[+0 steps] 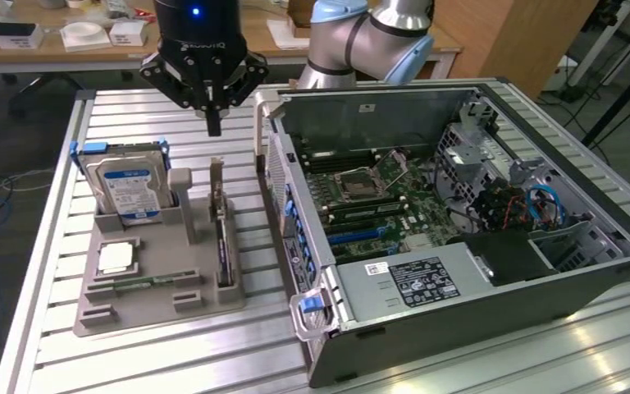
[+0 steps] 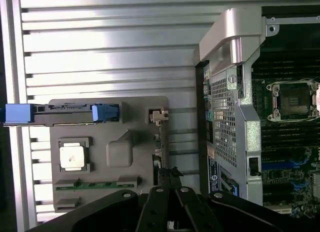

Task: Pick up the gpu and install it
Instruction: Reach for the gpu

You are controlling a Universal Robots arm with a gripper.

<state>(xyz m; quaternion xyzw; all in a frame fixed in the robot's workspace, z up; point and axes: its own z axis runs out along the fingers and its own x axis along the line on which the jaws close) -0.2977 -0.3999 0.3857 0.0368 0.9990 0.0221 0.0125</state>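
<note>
Tool [image 1: 213, 127] is hovering over the desk [image 1: 129, 353], fingers clenched together and gripping nothing. It is hanging above one end of the gpu [image 1: 221, 230], apart from it.

Gpu is standing on its long edge in a slot of the grey holder [image 1: 200, 300], along the side of the holder nearest the case [image 1: 458, 328]. Not seated in the case. From the wrist view the tool [image 2: 168, 174] is pointing down at the gpu [image 2: 159, 142], which is showing there edge-on as a thin dark strip; the pale piece at its end is probably the bracket, though it is hard to be sure.

Holder [image 2: 107, 154] is also carrying a hard drive [image 1: 129, 189] standing upright in blue rails, a cpu [image 1: 116, 258] lying flat in its pocket, and a memory stick [image 1: 140, 283] lying in a slot beside it. Same three in the wrist view: hard drive [image 2: 60, 113], cpu [image 2: 71, 156], memory stick [image 2: 92, 184].

Case is lying on its side on the desk [image 2: 100, 51], at the exterior view's right of the holder, side panel off, motherboard [image 1: 381, 205] facing up. Case [image 2: 235, 117] edge is sitting just beside the holder. Arm [image 1: 359, 41] is reaching in from behind the case.
</note>
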